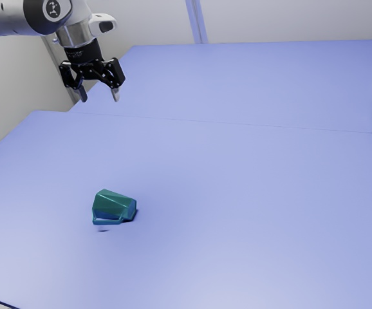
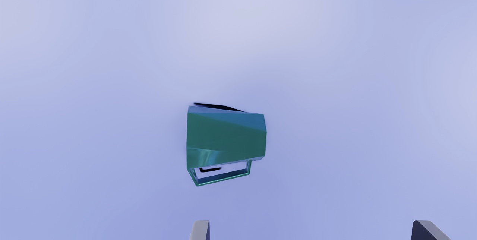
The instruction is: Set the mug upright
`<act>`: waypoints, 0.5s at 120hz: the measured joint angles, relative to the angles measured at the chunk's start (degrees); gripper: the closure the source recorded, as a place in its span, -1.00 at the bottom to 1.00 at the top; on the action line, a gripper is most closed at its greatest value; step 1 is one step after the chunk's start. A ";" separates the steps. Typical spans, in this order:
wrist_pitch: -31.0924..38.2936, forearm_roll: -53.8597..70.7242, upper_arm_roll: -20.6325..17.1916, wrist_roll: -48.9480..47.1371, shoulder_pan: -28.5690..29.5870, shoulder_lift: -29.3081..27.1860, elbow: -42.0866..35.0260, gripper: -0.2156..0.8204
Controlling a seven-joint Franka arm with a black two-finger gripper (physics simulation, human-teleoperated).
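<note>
Two fingers of the gripper (image 1: 100, 96) are held wide apart, with open air between them, and the gripper is carried well above the surface (image 1: 237, 193). It is joined to the white arm (image 1: 4, 19), by which the exterior view's upper left is entered. In the wrist view, the green mug (image 2: 225, 135) is seen beyond the fingertips, well apart from both; it is lined up more nearly with one finger than with the middle of the gap. The mug is laid on its side on the surface, its handle (image 2: 223, 179) turned toward the fingertips' side. In the exterior view, the mug's wider end is pointed left and its narrower end right, and dark patches of shadow are cast on the surface close by.
</note>
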 joint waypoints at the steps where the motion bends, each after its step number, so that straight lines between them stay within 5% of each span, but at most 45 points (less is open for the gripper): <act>1: 0.00 0.00 0.00 0.00 0.01 -0.01 0.00 -0.56; 60: 0.74 -2.46 2.94 1.29 -1.84 -3.67 -4.58 -0.56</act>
